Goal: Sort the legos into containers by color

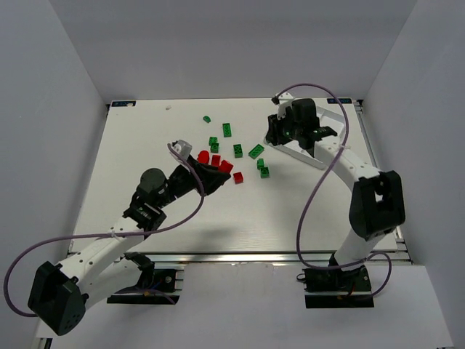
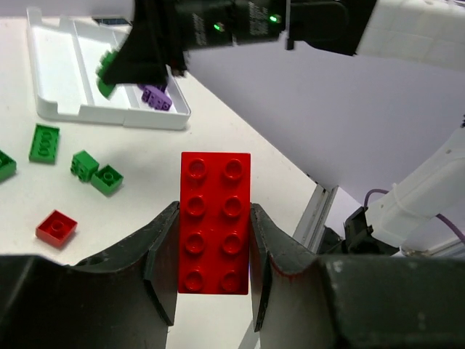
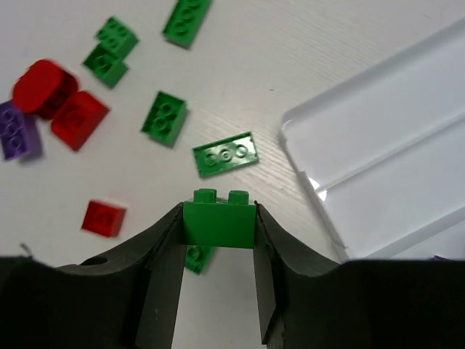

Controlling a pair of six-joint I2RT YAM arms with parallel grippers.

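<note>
Left gripper (image 2: 214, 212): clamped on the red brick (image 2: 215, 247), one finger on each long side.
Red brick axis: long axis lies along the fingers and points out past their tips; the eight-stud face is turned toward the wrist.
Right gripper (image 3: 218, 212): clamped on the green brick (image 3: 218, 227), its two visible studs pointing forward past the fingertips.
Tray (image 3: 378, 138): near, ahead and to the right of the Right gripper.
Loose legos (image 3: 225, 154): ahead and to its left.
</note>
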